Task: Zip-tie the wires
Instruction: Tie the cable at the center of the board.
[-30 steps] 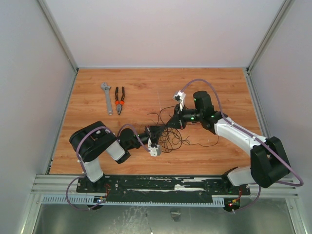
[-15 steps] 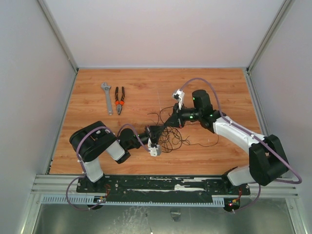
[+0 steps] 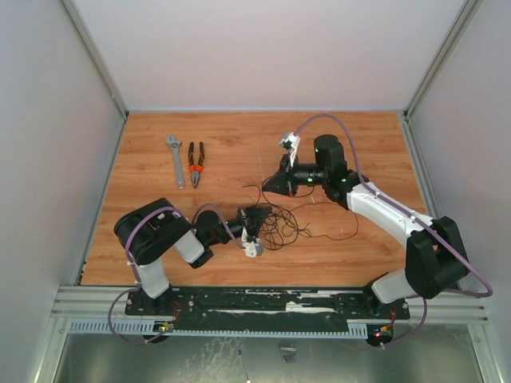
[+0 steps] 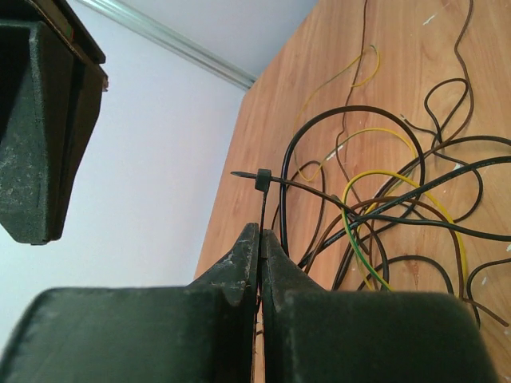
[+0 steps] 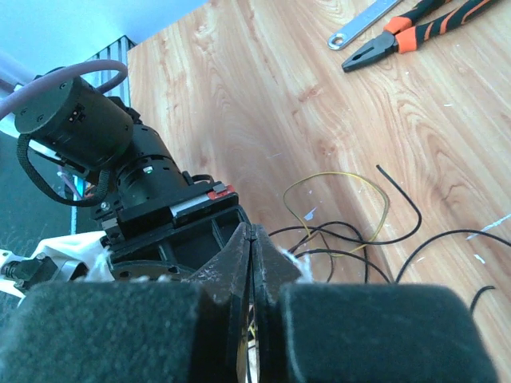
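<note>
The step in hand looks like cinching the loop. The left gripper (image 4: 261,239) should act as the anchor, its jaws pressed tight on the zip tie (image 4: 263,209) just below the tie's square head. Any pull should come from the right, straight along the strip and slow, so the head does not twist out of the pinch. The wires (image 3: 279,227) are thin and springy. Stray curls should be gathered inside the loop before it closes, and I cannot tell how many strands it encloses.

In the overhead view the left arm lies low, folded at the elbow and reaching toward 3 o'clock. Its hand is at the tangle's 9 o'clock edge. In its wrist view the tie rises to 12 o'clock, then bends toward 3 o'clock into the wires.

The right arm stretches across the table (image 3: 223,144) from 4 o'clock. The right gripper (image 5: 252,239) is at the tangle's 12 o'clock with its jaws pressed together, and I cannot make out what, if anything, they pinch.
</note>
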Controlling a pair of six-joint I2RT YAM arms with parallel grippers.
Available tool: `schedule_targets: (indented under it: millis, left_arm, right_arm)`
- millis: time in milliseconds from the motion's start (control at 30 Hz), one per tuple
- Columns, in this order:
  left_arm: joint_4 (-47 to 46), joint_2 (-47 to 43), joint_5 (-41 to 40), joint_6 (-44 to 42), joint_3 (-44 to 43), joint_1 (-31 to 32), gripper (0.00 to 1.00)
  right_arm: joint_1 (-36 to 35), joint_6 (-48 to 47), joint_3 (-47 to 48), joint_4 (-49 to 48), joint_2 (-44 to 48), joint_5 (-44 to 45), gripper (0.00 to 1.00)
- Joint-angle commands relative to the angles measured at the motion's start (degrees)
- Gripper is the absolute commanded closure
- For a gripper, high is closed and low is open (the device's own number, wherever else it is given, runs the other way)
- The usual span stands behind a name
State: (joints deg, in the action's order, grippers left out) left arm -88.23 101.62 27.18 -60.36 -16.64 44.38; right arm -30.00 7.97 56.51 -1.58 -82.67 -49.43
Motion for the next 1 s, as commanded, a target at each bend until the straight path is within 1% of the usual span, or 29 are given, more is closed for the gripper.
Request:
schedule_targets:
  millis: [0, 67, 233, 367, 433, 600, 700, 967]
  left_arm:
    - [-16.3, 0.7, 0.5, 0.6, 0.6, 0.2, 1.00]
    - [-16.4, 0.8, 0.6, 0.8, 0.6, 0.2, 1.00]
    - [-17.3, 1.5, 0.3, 1.5, 0.5, 0.2, 1.00]
    - [-17.2, 1.1, 0.2, 1.6, 0.6, 0.1, 1.00]
    - [-17.2, 1.1, 0.2, 1.6, 0.5, 0.1, 1.00]
    - [-17.2, 1.0, 0.1, 1.9, 0.5, 0.1, 1.00]
    - [-17.2, 1.0, 0.1, 1.9, 0.4, 0.1, 1.00]
    - [-17.2, 1.0, 0.0, 2.0, 0.3, 0.1, 1.00]
  right_arm:
    - [-0.5, -2.2, 2.1, 1.8, -0.3, 1.5, 1.00]
    - [0.0, -3.3, 0.8, 3.2, 1.5, 2.9, 1.00]
    - [0.6, -3.6, -3.0, 4.0, 4.8, 2.4, 0.76]
    - [0.5, -5.4, -5.5, 6.5, 6.6, 2.1, 0.63]
    - [0.4, -5.9, -6.7, 6.9, 7.1, 0.7, 0.59]
    - [0.3, -6.4, -10.0, 5.5, 7.2, -0.2, 0.55]
    - [0.3, -5.8, -11.1, 3.4, 7.1, -1.1, 0.55]
    - [0.3, -5.9, -11.1, 3.0, 5.4, -1.0, 0.56]
